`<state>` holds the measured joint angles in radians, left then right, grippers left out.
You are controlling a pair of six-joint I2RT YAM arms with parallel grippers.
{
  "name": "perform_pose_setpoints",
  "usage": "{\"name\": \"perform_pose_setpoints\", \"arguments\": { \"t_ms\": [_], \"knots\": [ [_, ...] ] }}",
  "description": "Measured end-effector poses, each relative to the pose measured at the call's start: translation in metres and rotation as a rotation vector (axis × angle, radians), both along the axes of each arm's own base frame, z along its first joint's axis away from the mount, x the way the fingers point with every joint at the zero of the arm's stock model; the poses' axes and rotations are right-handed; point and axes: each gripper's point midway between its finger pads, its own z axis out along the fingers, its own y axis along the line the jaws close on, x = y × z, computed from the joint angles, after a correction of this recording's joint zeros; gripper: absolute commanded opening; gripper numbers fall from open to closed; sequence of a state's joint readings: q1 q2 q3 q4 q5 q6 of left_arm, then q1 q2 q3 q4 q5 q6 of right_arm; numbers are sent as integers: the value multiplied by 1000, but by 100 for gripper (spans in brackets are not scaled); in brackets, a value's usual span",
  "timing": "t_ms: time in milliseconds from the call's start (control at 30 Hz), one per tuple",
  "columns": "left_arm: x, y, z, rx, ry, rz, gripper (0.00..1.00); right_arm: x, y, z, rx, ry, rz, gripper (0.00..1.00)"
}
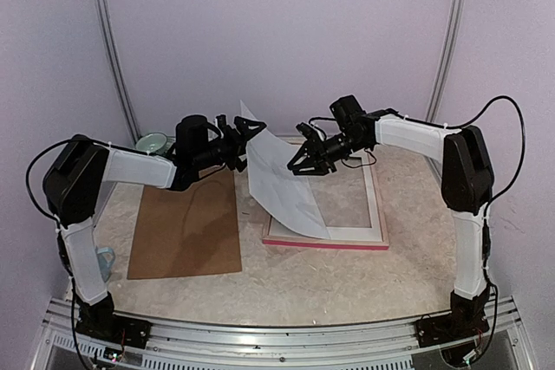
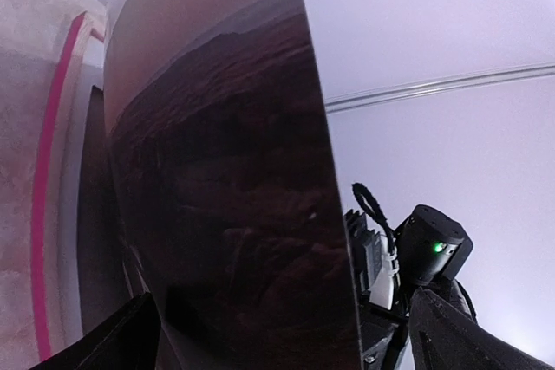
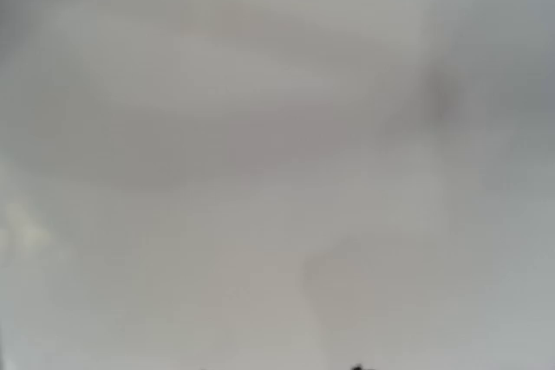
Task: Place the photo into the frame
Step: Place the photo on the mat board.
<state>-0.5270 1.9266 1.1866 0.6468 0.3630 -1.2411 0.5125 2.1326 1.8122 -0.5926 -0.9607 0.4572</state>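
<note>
On the speckled tabletop (image 1: 303, 275) the frame (image 1: 355, 234) lies flat, pale wood side up, and the photo (image 1: 277, 179) is not yet inside: it stands tilted on the frame's left part, white back toward the top camera. My left gripper (image 1: 243, 138), just left of the frame, is spread wide around the photo's upper edge, while the right gripper (image 1: 299, 165), above the frame's window, is against the sheet and I cannot tell if it grips. Laying the photo flat into the frame is left to do, I judge.

soft even light; right wrist view wholly blurred.
</note>
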Motion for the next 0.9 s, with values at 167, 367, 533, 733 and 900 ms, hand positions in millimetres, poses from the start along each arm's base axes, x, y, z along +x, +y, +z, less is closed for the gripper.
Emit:
{"name": "perform_pose_setpoints", "arguments": {
  "t_ms": [167,367,533,733,900],
  "knots": [
    [-11,17,-48,82,96,16,99,-4,-2,-13,-14,23,-1,36],
    [-18,35,-52,137,107,33,99,-1,-7,-24,-47,25,-26,36],
    [-15,42,-42,138,79,41,99,7,-22,-42,-100,37,-83,36],
    [-16,41,-56,148,97,27,99,28,-46,-51,-146,19,-166,36],
    [-14,41,-79,172,129,16,99,36,-57,-58,-157,19,-206,37]
  ]
}}
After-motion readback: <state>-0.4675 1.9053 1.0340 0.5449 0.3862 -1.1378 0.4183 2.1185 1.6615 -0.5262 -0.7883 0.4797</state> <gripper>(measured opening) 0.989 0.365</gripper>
